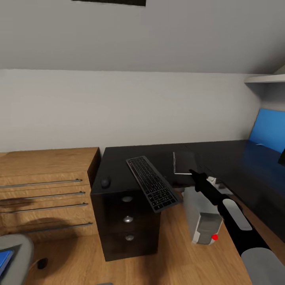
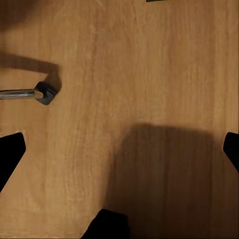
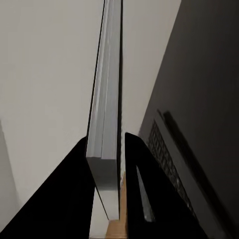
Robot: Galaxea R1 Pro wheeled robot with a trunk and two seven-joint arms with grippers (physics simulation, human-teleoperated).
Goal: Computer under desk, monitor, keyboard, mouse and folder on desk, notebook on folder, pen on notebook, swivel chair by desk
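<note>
Desk [image 1: 233,158] | notebook [image 3: 105,129] clamped between right pincer [image 3: 105,164] fingers

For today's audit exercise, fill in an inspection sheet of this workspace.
Surface: glossy black desk.
Job's things: keyboard overhangs the desk edge; mouse on the desk corner; computer on the floor; folder on the swivel chair.
Clutter: nothing seen.
End effectors: right end effector shut on the notebook; left end effector open above the floor.
Cables: nothing seen.
Surroundings: wooden drawer unit, grey wall.
</note>
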